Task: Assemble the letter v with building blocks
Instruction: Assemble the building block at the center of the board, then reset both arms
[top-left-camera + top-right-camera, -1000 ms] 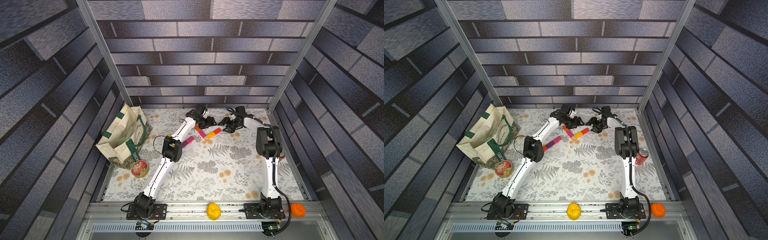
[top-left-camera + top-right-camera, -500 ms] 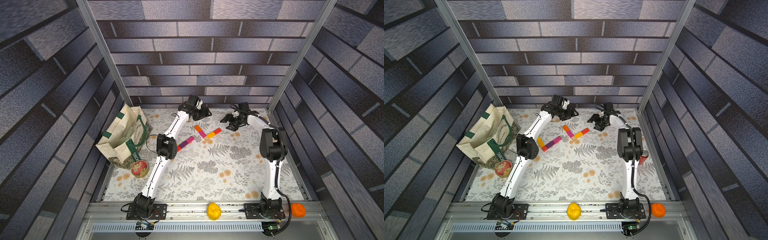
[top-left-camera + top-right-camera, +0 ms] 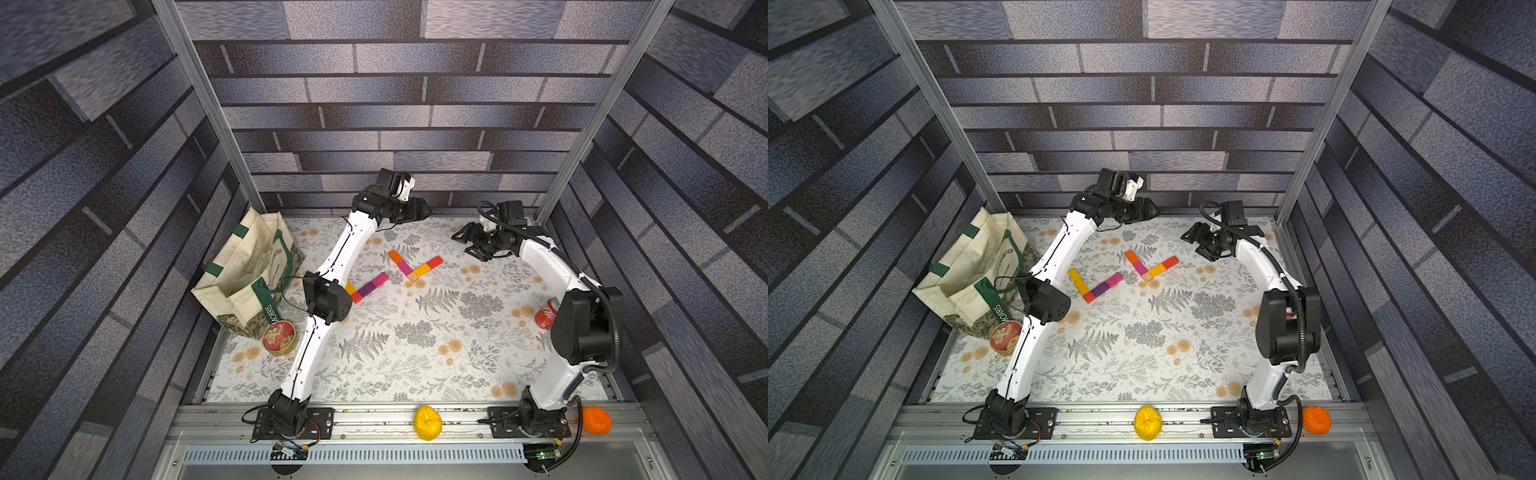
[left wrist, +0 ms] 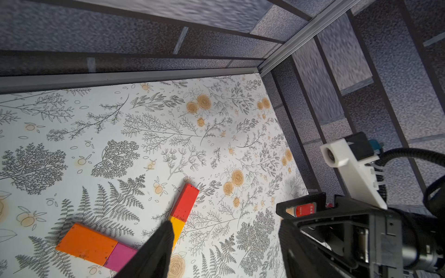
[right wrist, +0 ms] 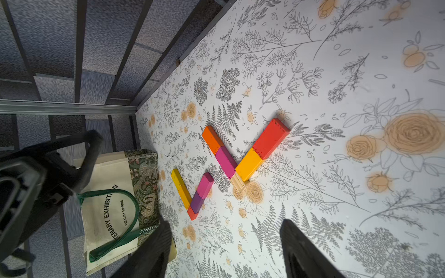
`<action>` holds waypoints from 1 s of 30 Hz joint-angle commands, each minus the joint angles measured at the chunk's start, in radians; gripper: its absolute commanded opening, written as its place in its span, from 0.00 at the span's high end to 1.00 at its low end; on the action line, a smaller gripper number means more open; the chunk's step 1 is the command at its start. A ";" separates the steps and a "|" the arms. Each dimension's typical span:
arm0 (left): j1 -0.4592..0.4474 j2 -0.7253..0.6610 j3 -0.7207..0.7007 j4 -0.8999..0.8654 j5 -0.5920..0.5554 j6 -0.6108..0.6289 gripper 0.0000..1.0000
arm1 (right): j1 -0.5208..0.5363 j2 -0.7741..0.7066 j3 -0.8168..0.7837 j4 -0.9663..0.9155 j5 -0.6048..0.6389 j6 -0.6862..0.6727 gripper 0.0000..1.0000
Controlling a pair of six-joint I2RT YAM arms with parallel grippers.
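My left arm (image 3: 332,266) is hiding some blocks (image 3: 372,286); left claw (image 3: 422,208) and right claw (image 3: 461,244) are gaping empty behind letter v (image 3: 413,269), toward bench's (image 3: 395,374) back edge.

Light bright and even, came from overhead. Floral mat (image 3: 415,353) well lit; walls (image 3: 83,208) dimmer. Shadows under the arms (image 3: 328,266) were soft, short. Both top views sharp, stretched toward the edges. Wrist views: walls fairly sharp; right gripper (image 5: 225,222), close to the lens, was dark and soft; blocks (image 5: 240,154) crisp.
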 commanded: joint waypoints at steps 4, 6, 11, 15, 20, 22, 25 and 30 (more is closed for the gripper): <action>-0.038 -0.170 0.003 -0.132 -0.091 0.111 0.33 | 0.037 -0.133 -0.130 -0.001 0.067 -0.001 0.30; -0.047 -0.198 0.002 -0.159 -0.113 0.123 0.35 | 0.052 -0.165 -0.162 -0.003 0.083 -0.004 0.32; -0.075 -0.270 -0.005 -0.207 -0.160 0.154 0.37 | 0.096 -0.224 -0.224 -0.001 0.118 -0.001 0.39; -0.099 -0.376 -0.114 -0.167 -0.187 0.175 0.38 | 0.132 -0.258 -0.259 -0.001 0.144 0.002 0.42; -0.094 -0.743 -0.765 0.308 -0.200 0.135 0.40 | 0.161 -0.297 -0.302 0.010 0.166 0.014 0.43; -0.076 -0.919 -1.073 0.579 -0.229 0.093 0.39 | 0.170 -0.310 -0.317 0.016 0.173 0.020 0.44; -0.031 -1.077 -1.298 0.704 -0.244 0.047 0.35 | 0.192 -0.314 -0.329 0.020 0.190 0.026 0.45; 0.027 -1.229 -1.448 0.612 -0.303 0.040 0.32 | 0.263 -0.269 -0.351 0.051 0.231 0.039 0.50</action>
